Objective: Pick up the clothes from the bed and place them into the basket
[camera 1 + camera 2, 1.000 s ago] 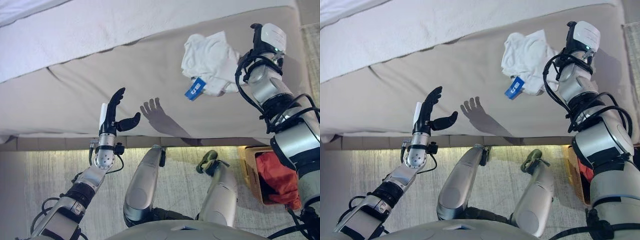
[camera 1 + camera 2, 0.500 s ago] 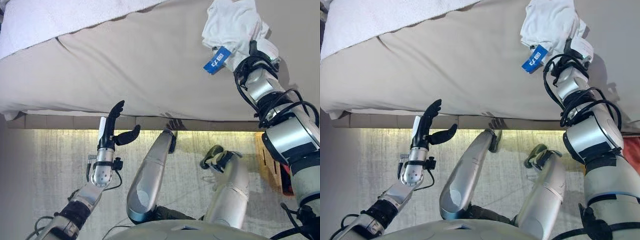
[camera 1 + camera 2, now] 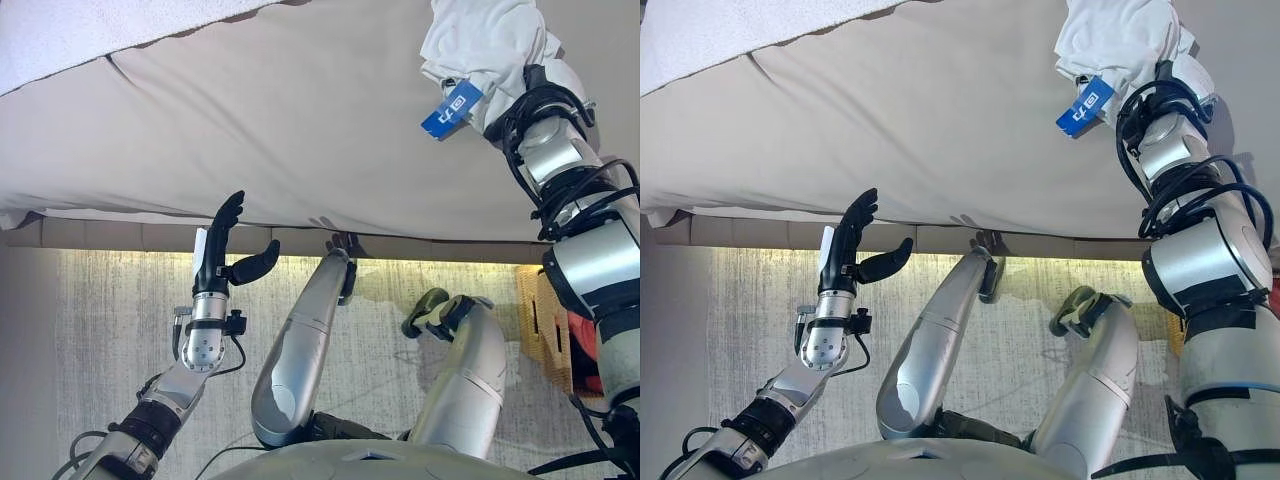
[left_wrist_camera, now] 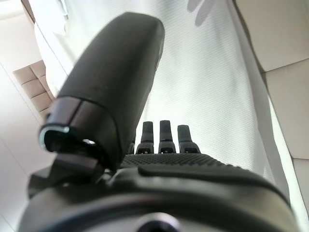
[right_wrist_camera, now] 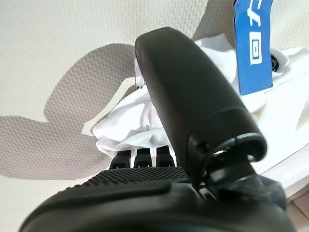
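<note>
right hand is buried in the white garment up at one o'clock on the bed; its fingers vanish into the cloth, still open, not gripping it yet. a blue tag hangs off the bundle. left hand hovers at eight o'clock beyond the mattress edge, fingers straight, holding nothing. at four o'clock the basket is half cut off, red cloth inside.

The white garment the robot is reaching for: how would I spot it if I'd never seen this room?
Find the wide beige bed, then follow its surface to the robot's right side. There the white garment lies bunched at the right hand; a blue tag dangles from it.
</note>
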{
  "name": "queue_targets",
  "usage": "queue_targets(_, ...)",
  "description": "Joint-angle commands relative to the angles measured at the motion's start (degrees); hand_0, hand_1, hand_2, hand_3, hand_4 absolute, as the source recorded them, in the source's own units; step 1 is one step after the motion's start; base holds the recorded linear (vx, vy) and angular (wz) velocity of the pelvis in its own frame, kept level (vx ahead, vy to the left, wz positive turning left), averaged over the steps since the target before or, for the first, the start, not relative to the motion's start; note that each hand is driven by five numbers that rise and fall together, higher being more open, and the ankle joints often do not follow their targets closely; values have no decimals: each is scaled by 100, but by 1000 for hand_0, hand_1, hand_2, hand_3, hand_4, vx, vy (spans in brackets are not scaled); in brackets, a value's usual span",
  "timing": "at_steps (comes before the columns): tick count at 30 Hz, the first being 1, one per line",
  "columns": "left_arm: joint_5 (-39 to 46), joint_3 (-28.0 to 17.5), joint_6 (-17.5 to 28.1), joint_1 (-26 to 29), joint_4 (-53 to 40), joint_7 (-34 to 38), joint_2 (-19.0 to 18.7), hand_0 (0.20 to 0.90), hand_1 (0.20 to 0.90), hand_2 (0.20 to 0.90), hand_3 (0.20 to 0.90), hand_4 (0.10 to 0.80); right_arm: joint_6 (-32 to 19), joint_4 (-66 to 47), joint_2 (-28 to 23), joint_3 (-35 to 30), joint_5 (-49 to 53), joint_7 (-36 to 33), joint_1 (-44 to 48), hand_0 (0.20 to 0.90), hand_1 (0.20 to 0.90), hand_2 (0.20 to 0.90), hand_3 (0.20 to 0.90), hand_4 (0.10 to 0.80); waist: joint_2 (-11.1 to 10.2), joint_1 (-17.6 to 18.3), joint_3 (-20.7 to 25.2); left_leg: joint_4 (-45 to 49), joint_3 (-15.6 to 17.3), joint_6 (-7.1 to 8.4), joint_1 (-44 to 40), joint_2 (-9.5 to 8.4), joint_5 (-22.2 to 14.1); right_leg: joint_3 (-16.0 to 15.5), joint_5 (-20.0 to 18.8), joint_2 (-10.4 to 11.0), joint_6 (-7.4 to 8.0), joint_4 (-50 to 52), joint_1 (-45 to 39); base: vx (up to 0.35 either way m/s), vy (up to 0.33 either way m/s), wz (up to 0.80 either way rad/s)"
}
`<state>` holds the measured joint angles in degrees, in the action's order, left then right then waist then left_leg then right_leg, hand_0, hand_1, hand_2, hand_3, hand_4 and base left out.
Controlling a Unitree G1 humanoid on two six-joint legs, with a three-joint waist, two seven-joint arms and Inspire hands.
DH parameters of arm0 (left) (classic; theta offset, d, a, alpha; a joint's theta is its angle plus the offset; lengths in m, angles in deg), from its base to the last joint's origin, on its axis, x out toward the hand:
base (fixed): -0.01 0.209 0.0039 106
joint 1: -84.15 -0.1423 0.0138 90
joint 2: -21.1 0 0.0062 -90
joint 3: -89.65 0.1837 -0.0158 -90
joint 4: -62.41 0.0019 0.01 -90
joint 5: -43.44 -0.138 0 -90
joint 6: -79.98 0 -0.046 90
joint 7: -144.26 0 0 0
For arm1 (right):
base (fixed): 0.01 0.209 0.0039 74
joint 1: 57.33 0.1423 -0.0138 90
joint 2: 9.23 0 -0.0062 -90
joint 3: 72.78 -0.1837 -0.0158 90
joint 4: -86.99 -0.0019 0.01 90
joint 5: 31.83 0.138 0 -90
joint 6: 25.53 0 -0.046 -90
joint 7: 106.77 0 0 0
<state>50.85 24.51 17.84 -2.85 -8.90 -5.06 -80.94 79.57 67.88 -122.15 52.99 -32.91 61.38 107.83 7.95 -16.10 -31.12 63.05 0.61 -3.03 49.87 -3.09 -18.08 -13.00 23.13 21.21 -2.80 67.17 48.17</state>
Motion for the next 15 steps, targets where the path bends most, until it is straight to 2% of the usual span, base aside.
queue_targets(1,121,-414,597,-44,-614,240,-287,900,900,900,900,800,-136,-49,-201,284,78,-348,513,300,300,300,200,100,168,-204,133,861,228,-405,-163,-135,-1001,-201,151,-307,-202,120,-380,0,0,0)
queue_targets(8,-48,-354,676,0,-429,211,-237,900,900,900,900,800,-275,-85,-213,273,62,-476,486,300,300,300,200,100,50,-100,133,338,287,-375,-842,40,-897,-190,-4,-250,-109,-285,-945,12,-4,-2)
queue_targets(10,-88,-348,610,79,-359,262,-239,900,900,900,900,800,-335,-131,-224,226,225,-446,437,300,300,300,200,100,-40,-23,133,-256,327,-321,-1374,171,-715,-198,-173,-210,-21,-670,-1366,52,-21,-13)
queue_targets(15,-121,-395,489,267,-226,206,-250,900,900,900,900,800,-469,-200,-255,123,310,-436,351,300,300,300,200,100,-176,95,133,-1174,380,-202,-2204,365,-297,-220,-465,-134,125,-1277,-2041,41,-43,-21)
